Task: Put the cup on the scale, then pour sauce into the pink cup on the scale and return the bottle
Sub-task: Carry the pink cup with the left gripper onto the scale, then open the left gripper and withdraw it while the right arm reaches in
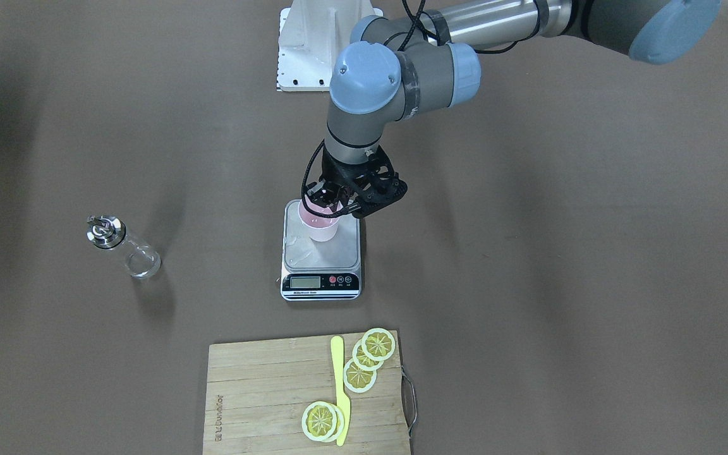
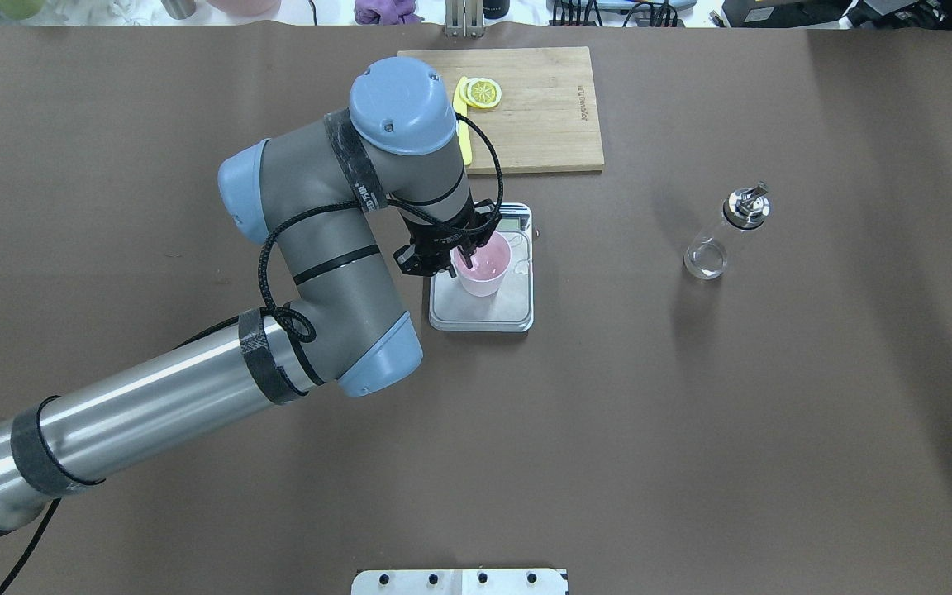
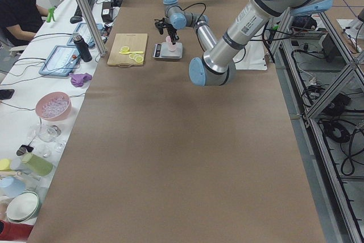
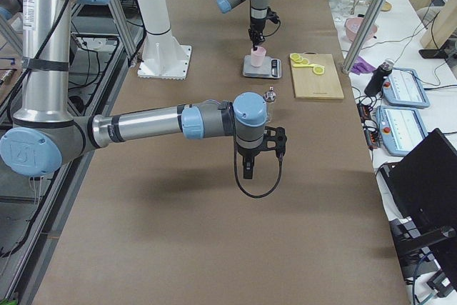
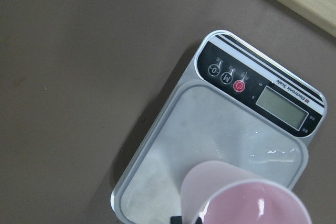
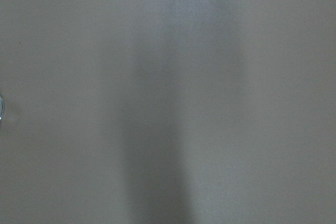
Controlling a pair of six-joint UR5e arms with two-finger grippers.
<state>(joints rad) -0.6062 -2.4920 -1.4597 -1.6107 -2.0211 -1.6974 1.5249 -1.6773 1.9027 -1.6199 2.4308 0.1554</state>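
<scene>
The pale pink cup [image 1: 321, 226] is on the silver plate of the scale [image 1: 333, 254], at its robot-side end; I cannot tell whether its base bears on the plate. My left gripper [image 1: 331, 203] is opening at the cup's rim, with one finger inside the cup [image 2: 486, 269]. The left wrist view shows the cup [image 5: 247, 203] over the scale [image 5: 210, 129]. The glass bottle [image 2: 728, 235] with a chrome spout stands upright and alone on the table [image 1: 125, 246]. My right gripper [image 4: 247, 166] hangs above bare table short of the bottle; it is open.
A wooden cutting board [image 1: 263, 392] with lemon slices [image 1: 370, 357] and a yellow knife [image 1: 340, 392] lies beyond the scale on the operators' side. A white mount plate [image 1: 304, 44] sits behind the left arm. The brown table surface [image 2: 691, 413] spreads around the bottle.
</scene>
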